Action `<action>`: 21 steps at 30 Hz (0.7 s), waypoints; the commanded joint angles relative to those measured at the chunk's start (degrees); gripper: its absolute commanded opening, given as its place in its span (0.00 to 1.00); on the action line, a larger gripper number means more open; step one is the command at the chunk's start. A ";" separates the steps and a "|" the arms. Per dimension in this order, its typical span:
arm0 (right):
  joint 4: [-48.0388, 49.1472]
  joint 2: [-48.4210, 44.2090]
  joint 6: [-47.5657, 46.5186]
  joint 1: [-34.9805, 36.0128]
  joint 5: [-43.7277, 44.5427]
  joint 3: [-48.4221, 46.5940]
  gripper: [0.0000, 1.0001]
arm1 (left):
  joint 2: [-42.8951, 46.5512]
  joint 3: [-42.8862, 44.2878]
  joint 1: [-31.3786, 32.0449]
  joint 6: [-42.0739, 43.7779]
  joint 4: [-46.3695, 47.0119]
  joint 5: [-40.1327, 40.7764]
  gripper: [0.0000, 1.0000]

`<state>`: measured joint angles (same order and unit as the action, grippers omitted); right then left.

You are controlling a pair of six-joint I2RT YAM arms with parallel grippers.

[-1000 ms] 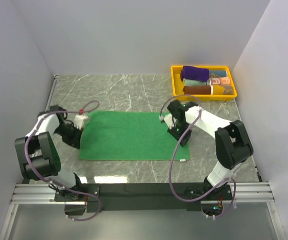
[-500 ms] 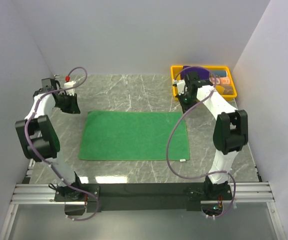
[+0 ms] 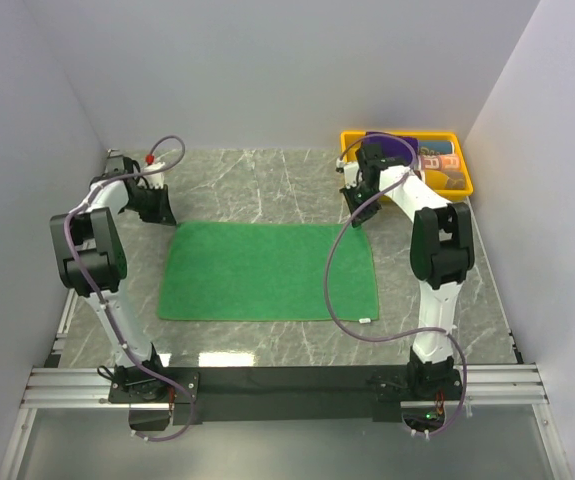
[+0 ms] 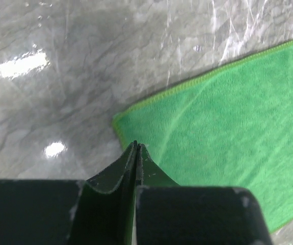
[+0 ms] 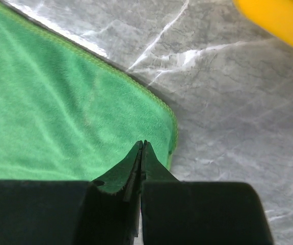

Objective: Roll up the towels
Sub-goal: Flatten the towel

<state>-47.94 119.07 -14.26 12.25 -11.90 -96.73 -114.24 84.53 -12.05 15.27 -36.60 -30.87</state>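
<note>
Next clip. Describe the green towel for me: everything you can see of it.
The green towel is a bright green rectangle of plush, fleecy-looking cloth with a stitched hem, spread flat and unrolled on the marble table, long side running left to right. A small white tag sticks out at its near right corner. The left pincer and right pincer, both shut, point at its two far corners; whether they touch the cloth is unclear. Nothing lies on it.
</note>
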 commanded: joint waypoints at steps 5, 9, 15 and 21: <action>1.80 2.92 -0.15 0.49 5.48 -1.27 0.00 | -5.20 4.76 2.03 -3.14 1.88 -1.22 0.06; 2.15 4.15 -0.77 0.32 7.50 -1.45 0.00 | -9.07 6.96 2.65 -4.28 0.83 1.24 0.04; 2.77 7.05 -2.35 -0.65 11.20 -3.37 0.00 | -8.46 6.08 2.39 -3.76 2.06 7.92 0.01; 2.07 8.99 -3.23 -1.27 11.47 -7.51 0.00 | -6.62 4.85 1.51 -2.35 2.41 13.30 0.01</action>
<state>-46.83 127.13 -16.36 11.66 -2.11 -101.25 -122.06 90.02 -9.45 11.27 -35.11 -24.53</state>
